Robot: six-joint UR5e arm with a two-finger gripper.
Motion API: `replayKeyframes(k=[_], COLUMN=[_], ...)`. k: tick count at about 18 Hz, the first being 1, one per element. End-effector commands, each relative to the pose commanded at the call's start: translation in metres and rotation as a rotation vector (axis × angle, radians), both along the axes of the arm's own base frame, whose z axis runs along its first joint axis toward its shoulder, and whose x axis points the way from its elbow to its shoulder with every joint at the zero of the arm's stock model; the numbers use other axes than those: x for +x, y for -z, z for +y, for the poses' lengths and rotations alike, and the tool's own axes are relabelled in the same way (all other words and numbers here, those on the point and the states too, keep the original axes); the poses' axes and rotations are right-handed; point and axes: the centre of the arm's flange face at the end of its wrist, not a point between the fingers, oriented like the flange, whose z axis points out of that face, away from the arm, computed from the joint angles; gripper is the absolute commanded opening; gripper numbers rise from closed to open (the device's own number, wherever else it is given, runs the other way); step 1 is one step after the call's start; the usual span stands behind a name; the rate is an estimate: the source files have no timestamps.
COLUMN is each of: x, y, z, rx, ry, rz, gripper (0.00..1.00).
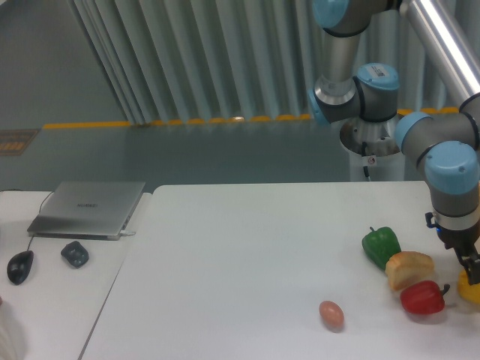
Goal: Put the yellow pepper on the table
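The yellow pepper [469,291] shows as a small bright-yellow shape at the far right edge of the white table [247,255], just right of the red pepper [422,298]. My gripper [471,276] comes down onto it from above, at the end of the blue-and-grey arm [450,180]. Its dark fingers stand around the top of the pepper and are fully open. Part of the pepper is cut off by the frame edge, and whether it touches the table I cannot tell.
A green pepper [381,246], a tan bread roll [409,268] and the red pepper lie clustered at the right. A pinkish egg [331,314] sits near the front. On the left desk are a laptop [88,208], a mouse [20,265] and a small dark object [75,253].
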Motion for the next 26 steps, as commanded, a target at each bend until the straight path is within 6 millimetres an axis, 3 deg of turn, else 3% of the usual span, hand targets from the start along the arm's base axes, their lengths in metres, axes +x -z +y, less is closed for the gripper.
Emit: replayKeyframes(k=[5,7,10,14,18,26], x=[0.001,-0.012,-0.031,-0.047,-0.047,-0.047], y=[-0.047,-0.073,-0.089,-0.089,-0.069,-0.069], z=[-0.006,-0.005,-0.018,-0.036,-0.033,-0.033], rx=[0.094,0.074,0.075,0.075,0.095,0.091], ry=[0.106,0.131,0.097,0.145,0.145,0.146], rz=[-0.042,-0.066,-0.099,-0.128,-0.175,-0.172], gripper=[1.0,1.0,1.0,1.0,1.0,1.0])
